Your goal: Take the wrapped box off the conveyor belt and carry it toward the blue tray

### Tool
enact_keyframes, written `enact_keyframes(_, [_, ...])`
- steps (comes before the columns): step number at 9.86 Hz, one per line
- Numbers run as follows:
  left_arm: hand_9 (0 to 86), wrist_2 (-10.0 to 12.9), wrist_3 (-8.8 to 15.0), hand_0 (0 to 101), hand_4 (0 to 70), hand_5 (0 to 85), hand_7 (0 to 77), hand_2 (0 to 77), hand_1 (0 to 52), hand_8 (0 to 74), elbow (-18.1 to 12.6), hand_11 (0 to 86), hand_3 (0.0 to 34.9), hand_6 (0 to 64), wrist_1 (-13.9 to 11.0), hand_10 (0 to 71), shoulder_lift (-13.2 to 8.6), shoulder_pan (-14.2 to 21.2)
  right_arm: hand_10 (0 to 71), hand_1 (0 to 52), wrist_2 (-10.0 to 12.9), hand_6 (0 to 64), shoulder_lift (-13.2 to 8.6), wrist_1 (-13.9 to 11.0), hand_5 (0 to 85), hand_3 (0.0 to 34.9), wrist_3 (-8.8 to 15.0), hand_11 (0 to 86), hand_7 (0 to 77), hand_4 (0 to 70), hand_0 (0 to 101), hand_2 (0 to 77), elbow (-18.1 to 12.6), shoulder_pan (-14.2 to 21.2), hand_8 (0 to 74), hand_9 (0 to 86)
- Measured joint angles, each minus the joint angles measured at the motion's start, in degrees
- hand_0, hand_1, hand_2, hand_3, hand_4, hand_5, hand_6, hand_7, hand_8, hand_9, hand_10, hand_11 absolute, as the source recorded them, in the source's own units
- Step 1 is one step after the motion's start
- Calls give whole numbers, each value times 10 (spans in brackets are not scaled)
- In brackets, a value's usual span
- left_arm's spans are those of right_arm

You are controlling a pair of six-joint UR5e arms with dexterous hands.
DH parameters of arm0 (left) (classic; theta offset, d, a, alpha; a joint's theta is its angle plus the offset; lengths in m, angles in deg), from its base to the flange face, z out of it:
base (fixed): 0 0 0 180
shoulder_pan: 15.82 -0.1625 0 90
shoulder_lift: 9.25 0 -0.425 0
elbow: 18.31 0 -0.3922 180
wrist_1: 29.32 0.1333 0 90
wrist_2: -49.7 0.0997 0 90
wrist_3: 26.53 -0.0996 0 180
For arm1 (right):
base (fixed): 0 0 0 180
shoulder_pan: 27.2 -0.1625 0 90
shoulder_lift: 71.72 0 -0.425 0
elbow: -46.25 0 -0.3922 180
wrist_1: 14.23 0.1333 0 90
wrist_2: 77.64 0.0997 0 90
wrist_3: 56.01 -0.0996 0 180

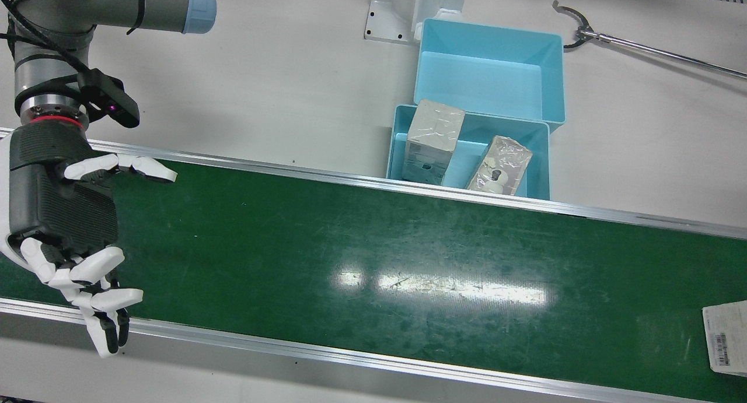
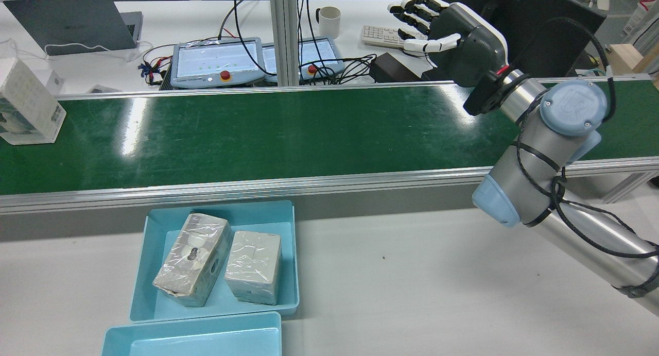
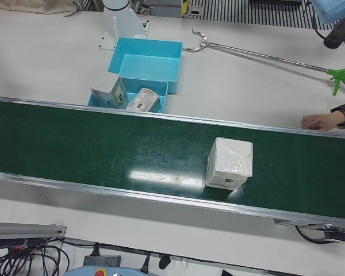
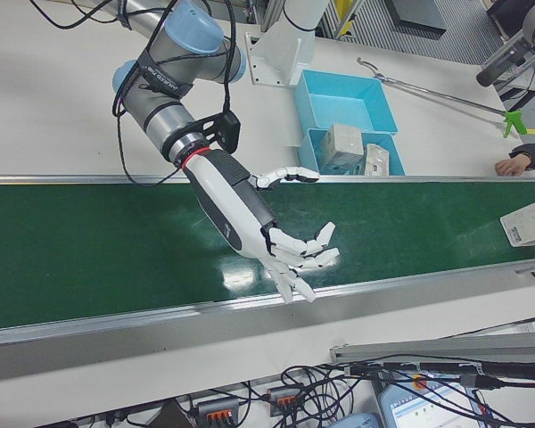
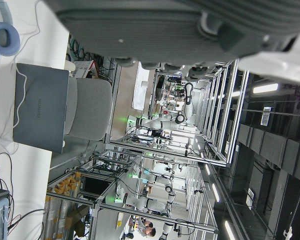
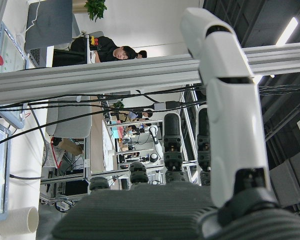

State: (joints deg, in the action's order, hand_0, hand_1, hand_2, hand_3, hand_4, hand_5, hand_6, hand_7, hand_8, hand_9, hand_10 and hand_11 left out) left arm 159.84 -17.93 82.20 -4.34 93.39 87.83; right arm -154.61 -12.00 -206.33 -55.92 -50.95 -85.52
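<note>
While the wrapped box sits upright on the green conveyor belt toward the robot's left end, well apart from any hand, the right hand hangs over the belt's opposite end, fingers spread and holding nothing. The left hand's palm edge shows only in its own camera, but it is spread open. The step in hand looks like waiting or approach: nothing is grasped yet. The nearer blue tray already holds two wrapped boxes; a second, empty one adjoins it. Next, the right hand probably must meet the box, close around its sides, then lift toward the tray.
</note>
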Motion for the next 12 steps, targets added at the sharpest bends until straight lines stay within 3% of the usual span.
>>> enact_keyframes(3, [0,0,0,0,0,11,0,5,0,0,0,0,0,5,0,0,0,0,0,191,0,93,0,0,420,158,0,16,311,224,517,235,3,4,22,93])
enact_keyframes(10, [0,0,0,0,0,11,0,5,0,0,0,0,0,0,0,0,0,0,0,191,1,93,6,0,420,160,0,16,311,207,517,229,3,21,22,93])
enact_keyframes(12, [0,0,0,0,0,11,0,5,0,0,0,0,0,5,0,0,0,0,0,191,1,87,6,-22,420,159,0,16,311,213,517,229,1,23,22,87])
